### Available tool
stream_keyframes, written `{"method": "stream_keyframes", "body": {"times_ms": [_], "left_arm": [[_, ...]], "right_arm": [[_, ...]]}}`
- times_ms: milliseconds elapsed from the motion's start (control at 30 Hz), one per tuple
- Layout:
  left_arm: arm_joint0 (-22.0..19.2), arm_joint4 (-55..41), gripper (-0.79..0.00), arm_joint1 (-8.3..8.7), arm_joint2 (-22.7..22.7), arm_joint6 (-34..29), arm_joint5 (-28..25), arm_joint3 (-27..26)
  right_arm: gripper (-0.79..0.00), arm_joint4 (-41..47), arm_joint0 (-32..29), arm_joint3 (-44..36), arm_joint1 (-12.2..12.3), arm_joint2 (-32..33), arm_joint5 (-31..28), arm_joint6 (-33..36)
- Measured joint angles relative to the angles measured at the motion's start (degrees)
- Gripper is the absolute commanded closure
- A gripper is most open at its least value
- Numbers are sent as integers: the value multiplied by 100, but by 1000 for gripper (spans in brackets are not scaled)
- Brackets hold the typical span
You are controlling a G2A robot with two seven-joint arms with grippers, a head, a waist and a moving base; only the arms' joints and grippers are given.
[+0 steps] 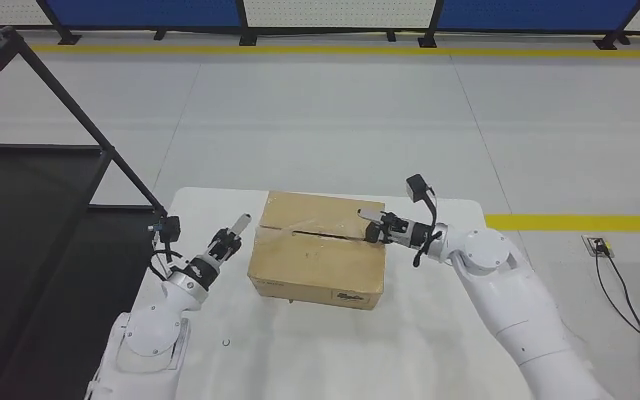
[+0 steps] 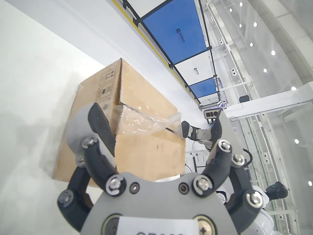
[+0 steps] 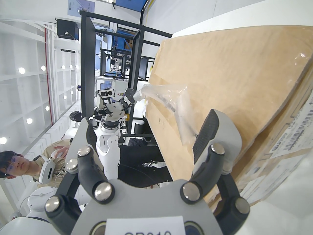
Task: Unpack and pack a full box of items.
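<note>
White table (image 1: 430,330), grey floor (image 1: 350,110), cardboard box (image 1: 315,255); left claw (image 1: 237,224), right claw (image 1: 368,222) both released.

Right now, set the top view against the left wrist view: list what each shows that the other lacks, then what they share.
Top view adds the black frame beside the table and the label on the near side of the cardboard box. Left wrist view adds handling symbols on the box's end. Shared: the box, the loose clear tape along its seam, the table, the open left gripper, and the right gripper at the box's far end.
</note>
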Motion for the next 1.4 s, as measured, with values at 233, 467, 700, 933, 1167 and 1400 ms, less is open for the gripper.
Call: {"method": "stream_keyframes", "body": {"times_ms": [233, 467, 700, 933, 1167, 1400], "left_arm": [[-527, -499, -785, -40, 335, -151, 372, 437], [-1088, -574, -785, -68, 651, -187, 530, 1088], [-1320, -546, -785, -89, 885, -90, 546, 1425], [-1363, -606, -785, -85, 939, -19, 496, 1484], [-1296, -648, -785, -69, 933, 48, 410, 1393], [-1235, -792, -785, -53, 862, 163, 283, 1260]], "right_arm": [[-785, 121, 101, 189, -12, -16, -139, 288], [-785, 210, 143, 309, -15, 0, -244, 402], [-785, 347, 160, 386, 7, 82, -412, 592], [-785, 326, 148, 396, 7, 112, -542, 361], [-785, 124, -5, 131, 113, 283, -933, 550], [-785, -244, -276, -359, 164, 253, -744, 327]]}}
